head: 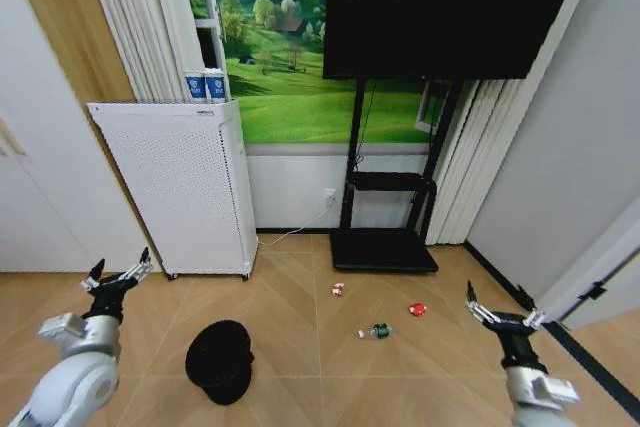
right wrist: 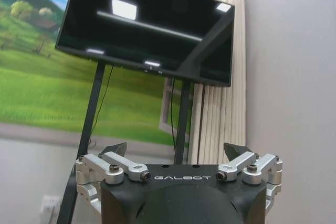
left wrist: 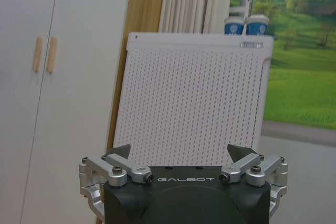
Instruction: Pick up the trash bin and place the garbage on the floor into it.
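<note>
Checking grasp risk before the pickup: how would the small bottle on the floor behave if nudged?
The bottle lies on its side on smooth wood flooring, so it would probably roll. It looks small and clear, likely light and easily knocked away.

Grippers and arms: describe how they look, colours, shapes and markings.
The left gripper and right gripper match: silver metal linkages with dark screws, ending in black pointed fingers, on a black housing marked GALBOT in pale letters. The forearms are rounded grey-white shells behind black wrists.

one trash bin [head: 219, 359], three garbage pieces [head: 375, 331]
</note>
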Motion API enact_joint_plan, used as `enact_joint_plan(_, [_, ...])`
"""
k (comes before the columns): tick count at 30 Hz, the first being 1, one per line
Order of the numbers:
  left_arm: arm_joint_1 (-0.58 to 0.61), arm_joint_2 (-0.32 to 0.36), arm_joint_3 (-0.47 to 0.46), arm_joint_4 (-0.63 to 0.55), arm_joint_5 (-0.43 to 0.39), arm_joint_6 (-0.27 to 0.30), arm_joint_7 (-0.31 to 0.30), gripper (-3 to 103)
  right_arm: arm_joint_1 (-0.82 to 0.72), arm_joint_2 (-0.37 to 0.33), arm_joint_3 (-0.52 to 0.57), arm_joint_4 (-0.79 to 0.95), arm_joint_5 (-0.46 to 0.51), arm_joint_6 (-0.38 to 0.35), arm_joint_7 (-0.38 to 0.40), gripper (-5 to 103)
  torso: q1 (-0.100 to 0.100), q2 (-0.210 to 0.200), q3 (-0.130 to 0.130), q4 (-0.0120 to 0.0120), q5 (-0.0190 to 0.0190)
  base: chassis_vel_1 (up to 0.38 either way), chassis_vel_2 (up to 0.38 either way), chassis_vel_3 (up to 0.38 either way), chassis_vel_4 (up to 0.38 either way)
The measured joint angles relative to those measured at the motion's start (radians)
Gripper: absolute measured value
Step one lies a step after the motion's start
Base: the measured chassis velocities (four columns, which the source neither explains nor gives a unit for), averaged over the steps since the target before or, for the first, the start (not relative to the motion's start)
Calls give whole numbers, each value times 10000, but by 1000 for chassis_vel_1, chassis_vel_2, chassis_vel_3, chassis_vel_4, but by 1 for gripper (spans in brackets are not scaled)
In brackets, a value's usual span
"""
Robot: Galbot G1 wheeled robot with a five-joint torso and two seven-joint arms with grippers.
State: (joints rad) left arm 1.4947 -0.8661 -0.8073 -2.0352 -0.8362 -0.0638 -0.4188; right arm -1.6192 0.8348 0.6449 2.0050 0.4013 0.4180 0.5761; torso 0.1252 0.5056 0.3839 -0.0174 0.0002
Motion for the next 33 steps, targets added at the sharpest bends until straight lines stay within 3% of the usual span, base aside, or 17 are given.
enact_joint_plan(1, [-1, -44, 2, 24, 30, 120, -7, 100, 290, -4, -193, 115, -40, -68, 99, 100, 2, 0, 0, 11, -14, 0, 0, 0, 0])
enact_joint_plan(3, [10, -62, 5, 41, 54, 160, -9, 100, 340, 15, -305, 116, -77, -64, 100, 100, 0, 1, -1, 10, -13, 0, 0, 0, 0])
enact_joint_plan(4, [20, -63, 9, 55, 101, 161, 4, 100, 364, 30, -360, 104, -109, -53, 94, 100, 1, 0, 0, 2, 6, 0, 0, 0, 0])
enact_joint_plan(10, [63, -62, 59, 109, 233, 79, 142, 100, 344, 48, -399, -57, -240, 122, 6, 100, 0, 1, -1, -4, -3, 0, 0, 0, 0])
enact_joint_plan(13, [89, 25, 67, 190, 320, -137, 451, 100, 316, 19, -443, -326, -407, 540, -361, 100, 0, 1, -2, -2, -5, 0, 0, 0, 0])
enact_joint_plan(21, [426, 181, -17, 418, 262, -180, 1121, 100, 397, -177, -622, -650, -515, 750, -633, 100, 0, 1, -2, -1, -2, 0, 0, 0, 0])
enact_joint_plan(27, [892, -92, 37, 1173, 212, -97, 1417, 100, 535, -215, -819, -1049, -540, 937, -816, 100, -2, 1, -2, 2, -4, 0, 0, 0, 0])
enact_joint_plan(33, [906, -389, 238, 2607, 429, -503, 1926, 100, 591, -142, -1013, -1320, -625, 1076, -956, 100, -2, 1, -3, -1, -4, 0, 0, 0, 0])
